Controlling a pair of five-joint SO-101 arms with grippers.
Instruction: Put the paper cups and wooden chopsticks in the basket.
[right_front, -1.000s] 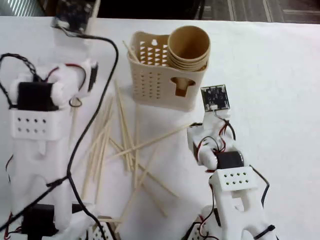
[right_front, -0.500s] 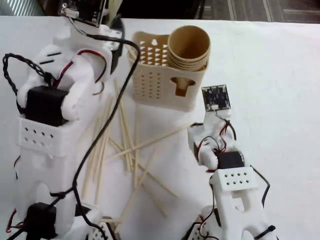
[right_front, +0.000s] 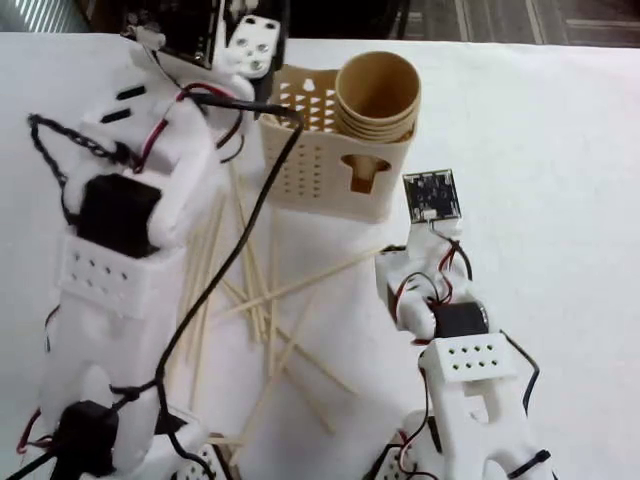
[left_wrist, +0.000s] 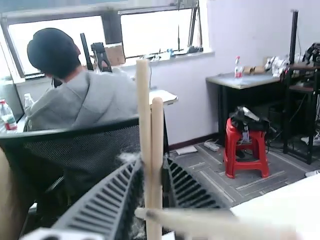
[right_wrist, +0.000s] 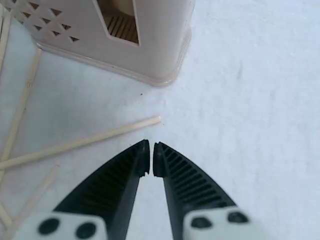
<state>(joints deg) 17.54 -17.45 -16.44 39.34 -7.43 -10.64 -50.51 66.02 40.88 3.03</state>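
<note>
High view: left arm (right_front: 130, 200) lifted toward basket (right_front: 305, 165) | left tool (left_wrist: 152, 167) clamped on wooden chopsticks (left_wrist: 144, 115) | right tool (right_wrist: 151, 159) together, unmoved

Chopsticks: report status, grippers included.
Left gripper shut on two chopsticks, up beside the basket. Right gripper shut, empty, low by a loose chopstick. Paper cups stacked in basket; many chopsticks lie on table.

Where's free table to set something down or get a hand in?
Free: the table right of the basket and the right arm. Crowded: loose chopsticks litter the strip between the arms, up to the basket; the left arm overhangs the left side.
</note>
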